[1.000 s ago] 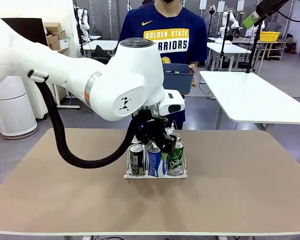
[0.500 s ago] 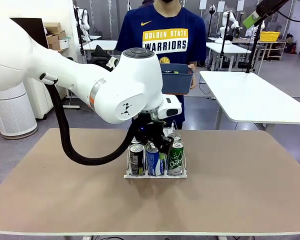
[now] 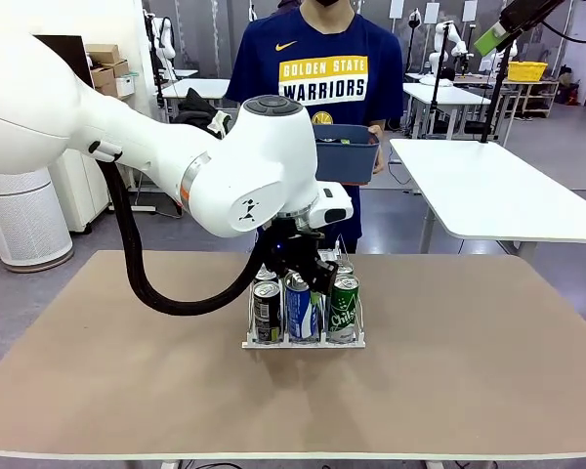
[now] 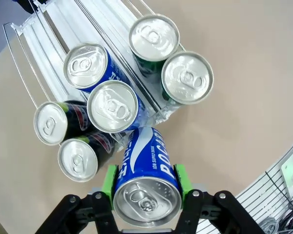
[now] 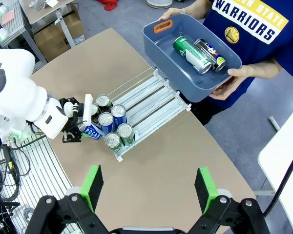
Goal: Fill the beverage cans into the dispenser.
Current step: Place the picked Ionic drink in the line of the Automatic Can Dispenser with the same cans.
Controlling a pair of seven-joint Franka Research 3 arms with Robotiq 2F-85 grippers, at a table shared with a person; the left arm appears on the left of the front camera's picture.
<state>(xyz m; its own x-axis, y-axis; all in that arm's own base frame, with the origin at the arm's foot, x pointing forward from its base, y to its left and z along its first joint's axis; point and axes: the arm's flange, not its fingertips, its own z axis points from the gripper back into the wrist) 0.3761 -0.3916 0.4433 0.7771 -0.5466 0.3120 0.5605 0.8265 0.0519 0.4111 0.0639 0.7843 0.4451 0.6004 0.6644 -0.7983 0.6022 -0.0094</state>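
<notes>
My left gripper (image 4: 146, 183) is shut on a blue can (image 4: 145, 168), held tilted just over the front end of the dispenser (image 4: 44, 34). The rack holds two green cans (image 4: 187, 78), two blue cans (image 4: 112, 106) and two black cans (image 4: 78, 158), all upright at its front. From the front, the left gripper (image 3: 301, 262) hangs above the dispenser (image 3: 303, 344) and its three front cans. My right gripper (image 5: 149, 187) is open high above the table, looking down on the dispenser (image 5: 151, 100).
A person stands at the far side holding a blue-grey bin (image 5: 161, 48) with a green can (image 5: 192, 54) and a black can (image 5: 212, 54) inside. The bin (image 3: 347, 156) sits behind the rack. The left arm's black cable loop (image 3: 166, 293) hangs left of the rack.
The left arm has lowered slightly and shifted a little to the right, with the gripper still shut on the blue can above the rack.
</notes>
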